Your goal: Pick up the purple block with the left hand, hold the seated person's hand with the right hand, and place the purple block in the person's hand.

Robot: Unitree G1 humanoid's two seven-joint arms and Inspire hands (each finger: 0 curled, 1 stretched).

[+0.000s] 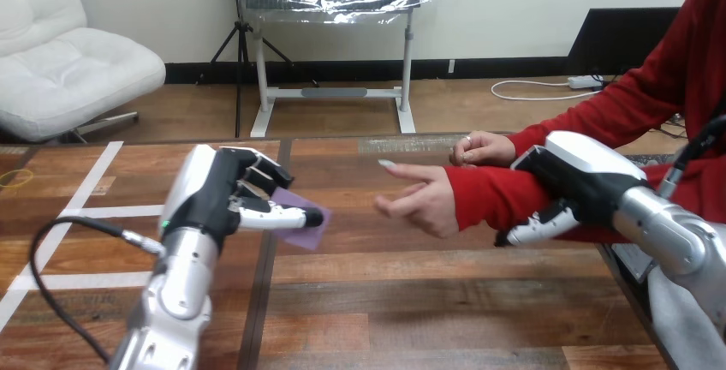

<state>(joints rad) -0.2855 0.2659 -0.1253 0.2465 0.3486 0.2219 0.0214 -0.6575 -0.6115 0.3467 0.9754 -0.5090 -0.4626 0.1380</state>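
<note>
My left hand [224, 194] is raised over the table's left half, its fingers and thumb curled round the purple block [301, 226], which sticks out below the thumb. The person's hand [421, 199] reaches in from the right, fingers loosely spread, a short way right of the block and apart from it. My right hand [572, 183] lies over the person's red-sleeved forearm [496, 195], with its fingers curled round the forearm from above and its thumb under it.
The person's other hand [481, 148] rests on the table behind the outstretched arm. White tape lines [60, 220] cross the wooden table [411, 301] at the left. A black cable [51, 276] loops beside my left forearm.
</note>
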